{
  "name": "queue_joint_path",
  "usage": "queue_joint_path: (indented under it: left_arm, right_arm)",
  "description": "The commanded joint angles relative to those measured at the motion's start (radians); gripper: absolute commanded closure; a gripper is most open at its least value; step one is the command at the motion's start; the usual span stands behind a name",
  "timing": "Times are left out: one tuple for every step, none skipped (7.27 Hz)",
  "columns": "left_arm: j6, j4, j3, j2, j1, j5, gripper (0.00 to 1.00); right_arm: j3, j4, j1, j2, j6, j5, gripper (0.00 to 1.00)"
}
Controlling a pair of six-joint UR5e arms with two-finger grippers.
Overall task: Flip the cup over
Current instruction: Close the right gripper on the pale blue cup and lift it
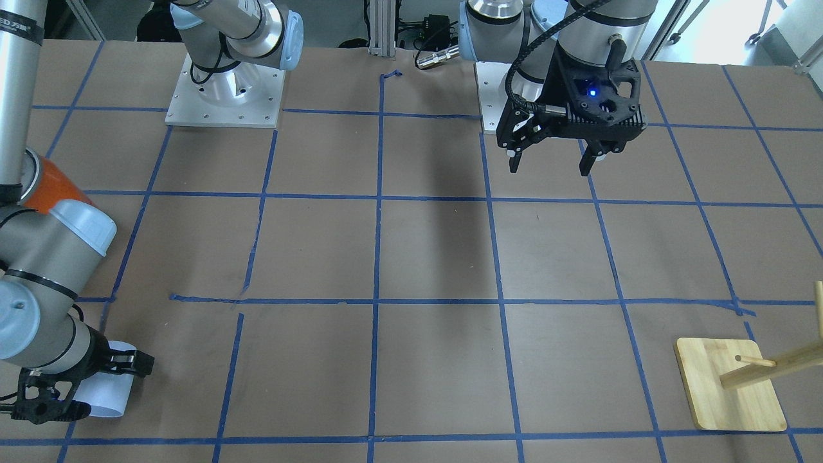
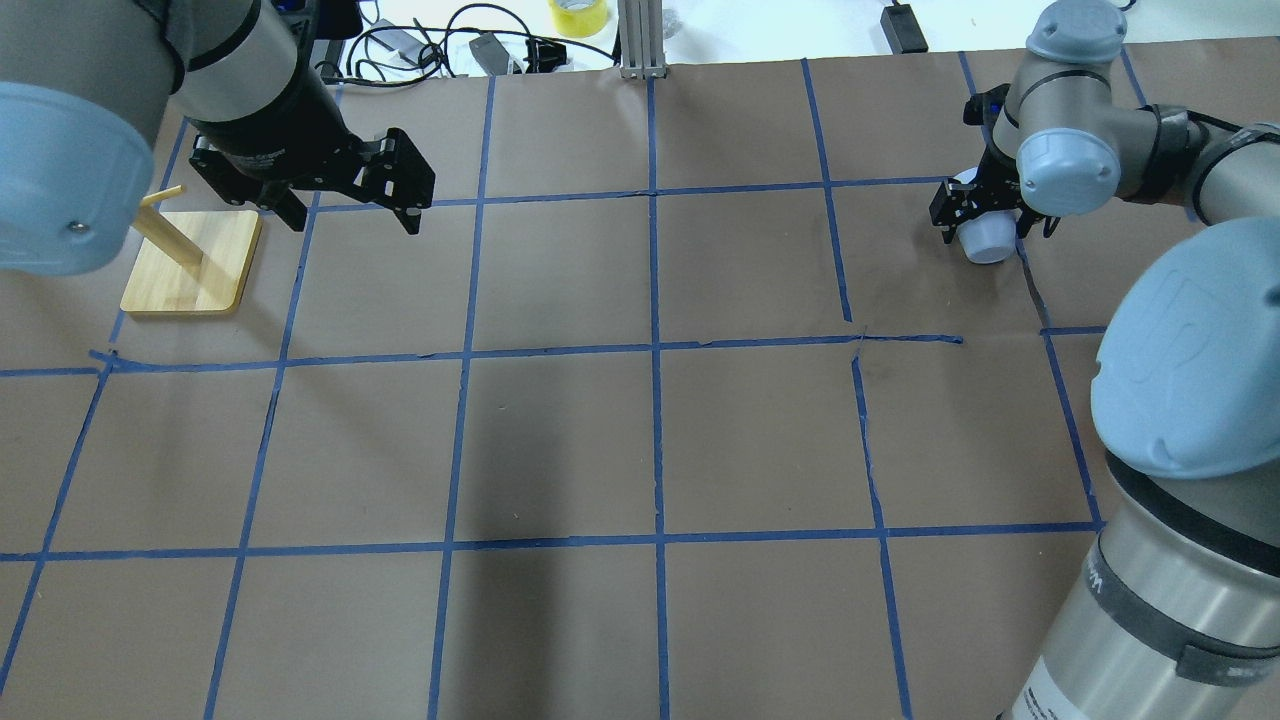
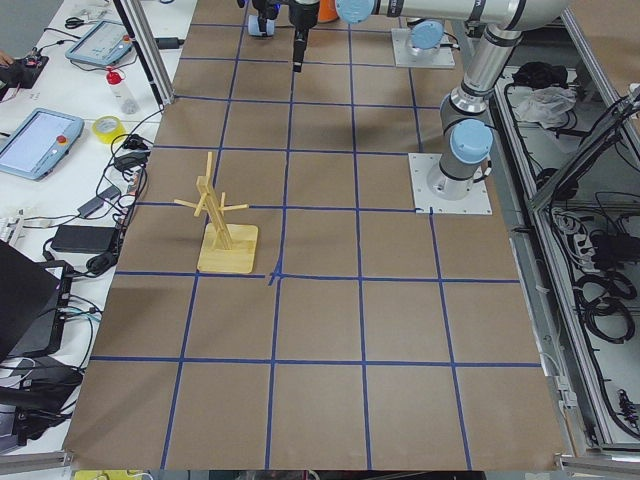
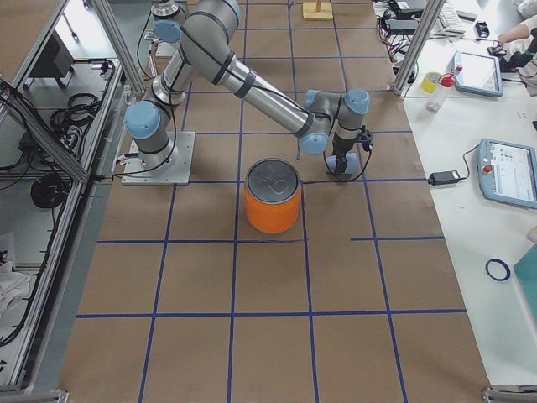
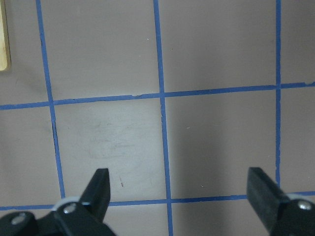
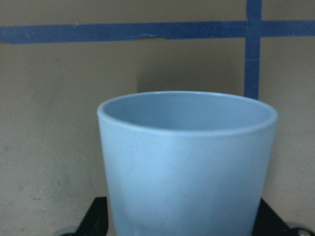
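Note:
The pale lavender-blue cup [image 6: 187, 162] fills the right wrist view, tipped on its side with its open rim pointing away from the wrist. My right gripper [image 6: 182, 219] is open around its lower body, one finger on each side. The cup also shows in the overhead view [image 2: 985, 242] at the far right and in the front view [image 1: 106, 391] at the lower left, low over the table. I cannot tell whether it touches the table. My left gripper [image 2: 355, 215] is open and empty, hovering above the table [image 5: 179, 184].
A large orange canister with a silver top [image 4: 273, 201] stands near the right arm and is partly hidden behind it in the front view [image 1: 48, 186]. A wooden peg stand on a square base [image 2: 190, 260] stands near the left gripper.

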Motion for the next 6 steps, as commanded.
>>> queue_joint_path:
  left_arm:
    - [0.000, 0.000, 0.000, 0.000, 0.000, 0.000, 0.00]
    - [0.000, 0.000, 0.000, 0.000, 0.000, 0.000, 0.00]
    - [0.000, 0.000, 0.000, 0.000, 0.000, 0.000, 0.00]
    - [0.000, 0.000, 0.000, 0.000, 0.000, 0.000, 0.00]
    - [0.000, 0.000, 0.000, 0.000, 0.000, 0.000, 0.00]
    - [0.000, 0.000, 0.000, 0.000, 0.000, 0.000, 0.00]
  right_arm:
    - [-0.005, -0.060, 0.001, 0.008, 0.002, 0.005, 0.64]
    - [-0.006, -0.066, 0.001, 0.005, 0.001, 0.010, 0.94]
    - [-0.011, -0.114, 0.012, -0.001, 0.017, 0.008, 0.93]
    - [-0.013, -0.123, 0.024, -0.010, 0.002, 0.012, 0.94]
    - [-0.014, -0.114, 0.060, -0.042, 0.001, 0.012, 0.96]
    - [-0.014, -0.091, 0.155, -0.077, 0.002, -0.011, 0.96]
